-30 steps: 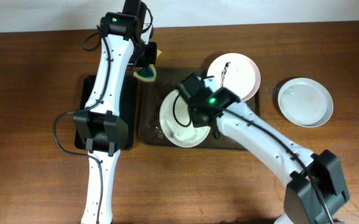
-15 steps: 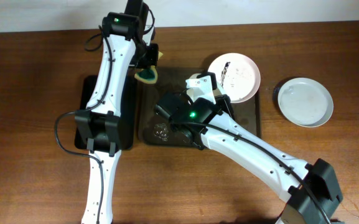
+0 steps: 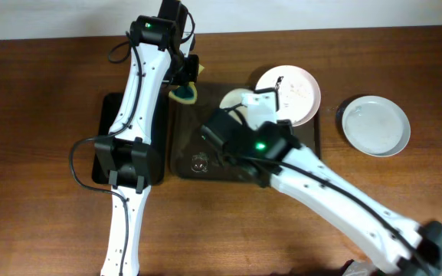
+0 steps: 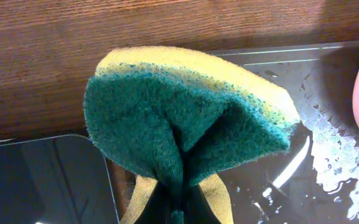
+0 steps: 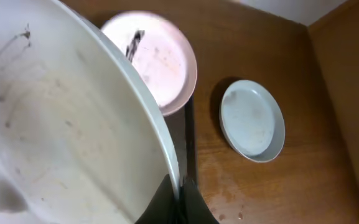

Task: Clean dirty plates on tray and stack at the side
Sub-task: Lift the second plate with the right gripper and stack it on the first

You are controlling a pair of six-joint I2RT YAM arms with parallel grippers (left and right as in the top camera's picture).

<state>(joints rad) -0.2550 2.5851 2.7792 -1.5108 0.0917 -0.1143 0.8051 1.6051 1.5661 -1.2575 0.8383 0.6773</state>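
Overhead: one held plate is hanging tilted above the tray, the sponge is hovering at the tray's far-left corner, one smeared plate is lying in the tray, and one wiped plate is lying on the surface beside it. By my judgement the stacking step is in hand. Left wrist: the left gripper is pinching the sponge folded, and water is pooling in the tray. Right wrist: the right gripper is clamping narrowly on the held plate's rim, faint marks are showing, and the next move is carrying the plate to the right and letting it go.

Brown wooden table beneath a pale wall.
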